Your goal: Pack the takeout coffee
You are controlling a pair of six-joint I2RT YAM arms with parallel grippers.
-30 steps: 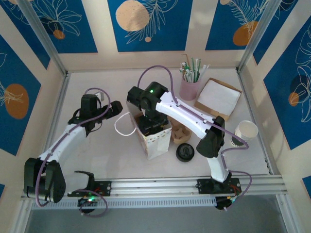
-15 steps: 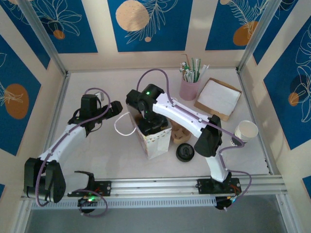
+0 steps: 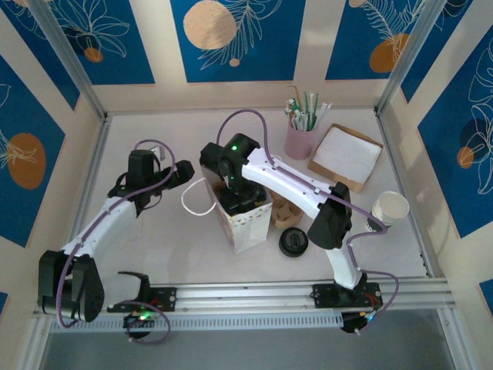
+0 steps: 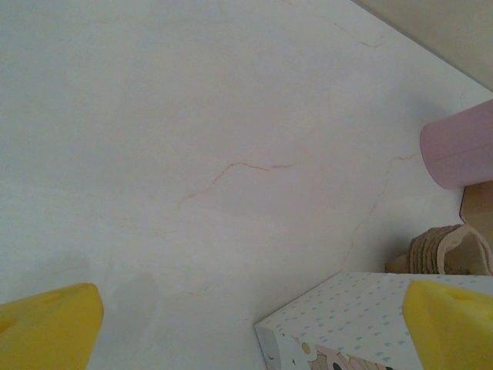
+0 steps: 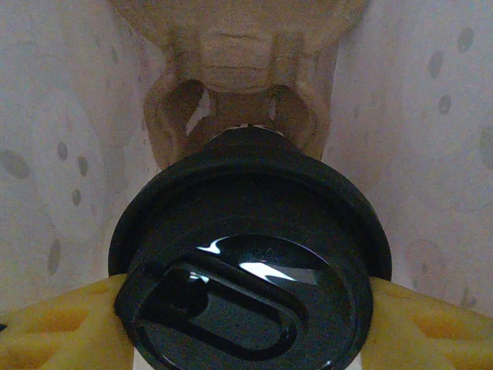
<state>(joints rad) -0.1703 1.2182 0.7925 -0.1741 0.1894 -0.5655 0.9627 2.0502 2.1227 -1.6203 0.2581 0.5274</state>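
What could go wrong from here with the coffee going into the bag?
1. The right tool grips the takeout coffee near its lid rim; squeezing or a rough release might pop the lid.
2. The cardboard carrier pocket lies beyond the cup, not under it in the wrist view; released off-centre, the cup could tip.
3. The left tool is open beside the paper bag, not gripping it, so the right arm pulling out may drag or topple the bag.

1. Bag (image 3: 250, 223) at middle of table (image 3: 154, 127); lidded cup (image 5: 250, 254) inside it, over a cardboard carrier (image 5: 231, 92).
2. Loose lid (image 3: 293, 241) right of bag, toward near edge.
3. Straw cup (image 3: 301, 140) behind bag; box (image 3: 347, 156) to its right, near far-right corner.
4. Open cup (image 3: 390, 206) at right edge.
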